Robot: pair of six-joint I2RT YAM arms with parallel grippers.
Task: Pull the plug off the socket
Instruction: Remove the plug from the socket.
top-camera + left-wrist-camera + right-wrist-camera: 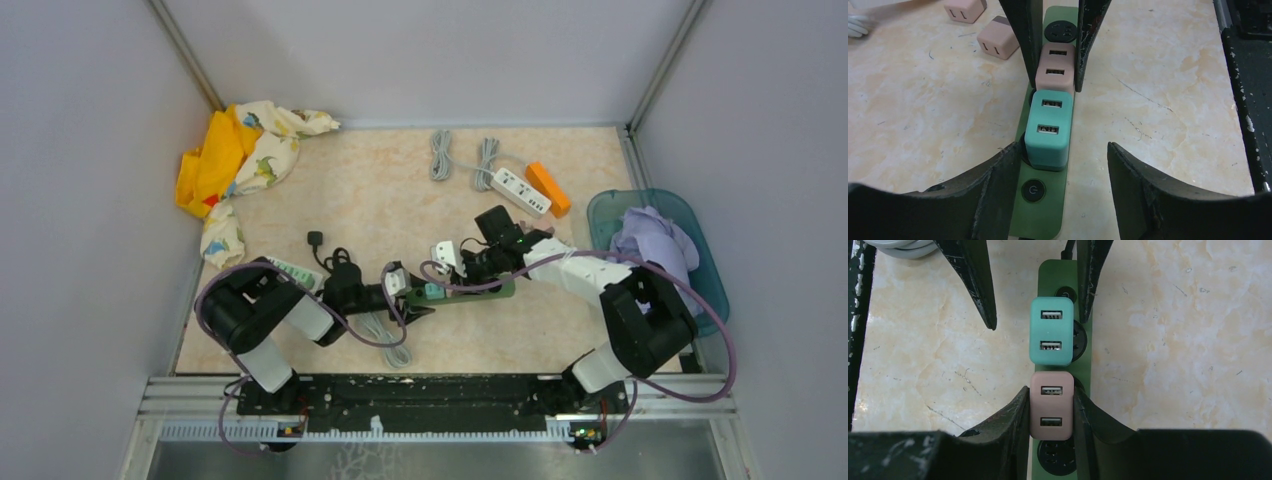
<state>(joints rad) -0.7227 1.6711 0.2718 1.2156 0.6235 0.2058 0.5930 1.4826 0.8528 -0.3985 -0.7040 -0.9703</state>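
Yellow cloth [235, 150] far left; white strip [522, 191] beside orange block [548, 188]

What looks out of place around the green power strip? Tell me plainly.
Nothing damaged or spilled. Two loose pink adapters lie tipped on the table beside the power strip, prongs exposed, while a pink plug and a teal plug sit plugged in. A crumpled cloth lies in the far-left corner.

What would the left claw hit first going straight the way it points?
Likely the teal plug on the green strip, just ahead between the open fingers of the left claw; depth is unclear.
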